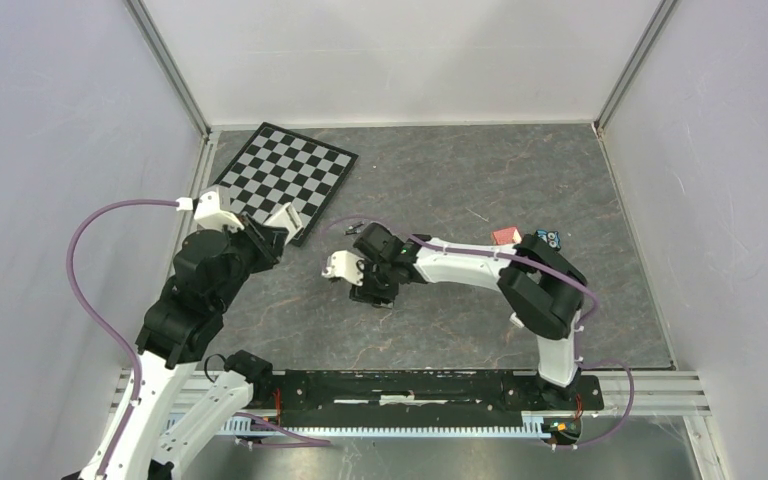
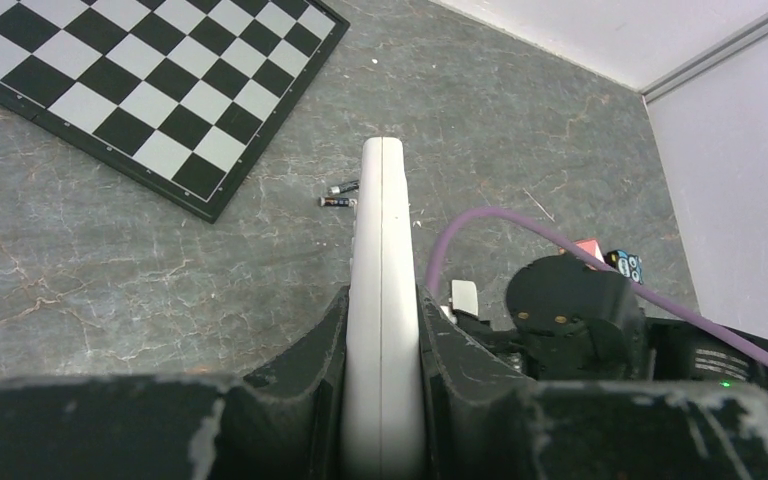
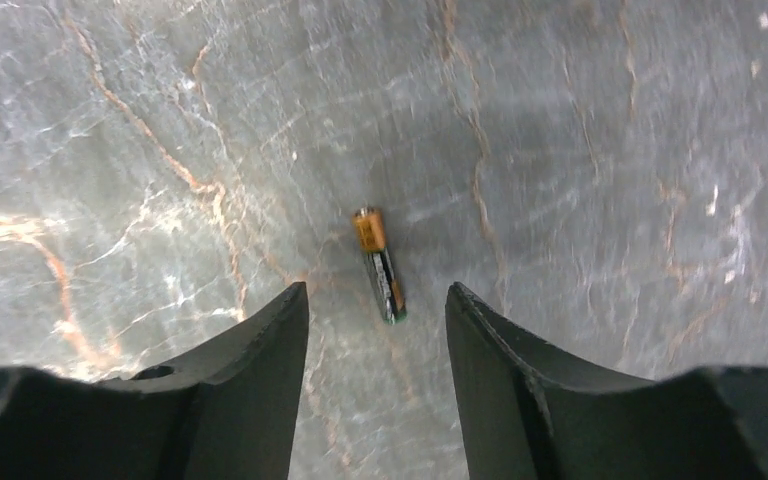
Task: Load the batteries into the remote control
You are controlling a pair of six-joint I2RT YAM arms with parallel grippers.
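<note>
My left gripper [image 2: 384,310] is shut on the white remote control [image 2: 384,230], which I see edge-on, sticking out ahead of the fingers and held above the table. In the top view that gripper [image 1: 278,230] holds the remote control [image 1: 285,217] next to the chessboard's near corner. Two batteries [image 2: 340,198] lie on the table just beyond the remote's tip. My right gripper [image 3: 377,300] is open and points down at mid-table [image 1: 368,290]. One battery [image 3: 380,265], orange at one end and dark along its body, lies on the table just past its fingertips, touching neither finger.
A chessboard [image 1: 280,175] lies flat at the back left. A small red block [image 1: 505,235] and a blue object [image 1: 550,238] sit behind the right arm's elbow. White walls close in the table on three sides, and purple cables loop off both arms.
</note>
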